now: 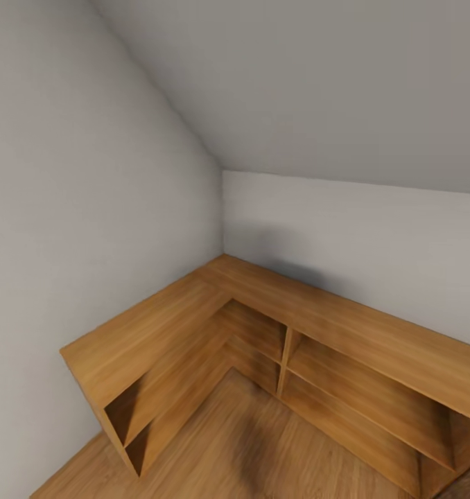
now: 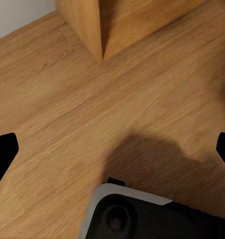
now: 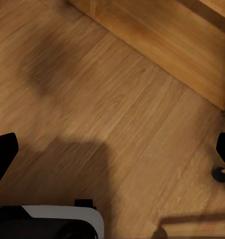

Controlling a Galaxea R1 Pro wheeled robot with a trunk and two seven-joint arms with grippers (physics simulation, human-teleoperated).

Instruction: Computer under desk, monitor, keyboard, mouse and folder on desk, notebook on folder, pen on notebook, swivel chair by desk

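Note:
The computer, monitor, keyboard, mouse, folder, notebook, pen, swivel chair and black desk are all out of view. My left gripper (image 2: pixel 112 149) hangs open over bare wooden floor (image 2: pixel 67 99), its black fingertips (image 2: pixel 4 149) wide apart with nothing between them. My right gripper (image 3: pixel 112 152) is likewise open above the floor (image 3: pixel 107 99), with dark fingertips (image 3: pixel 4 154) at the picture's edges.
A low L-shaped oak shelf unit (image 1: pixel 193 312) with open compartments fills a corner under a sloping ceiling. Its end (image 2: pixel 100 25) stands near the left gripper, and its base (image 3: pixel 167 40) near the right. A small dark round object (image 3: pixel 219 174) lies on the floor. My own base (image 2: pixel 137 214) shows below.

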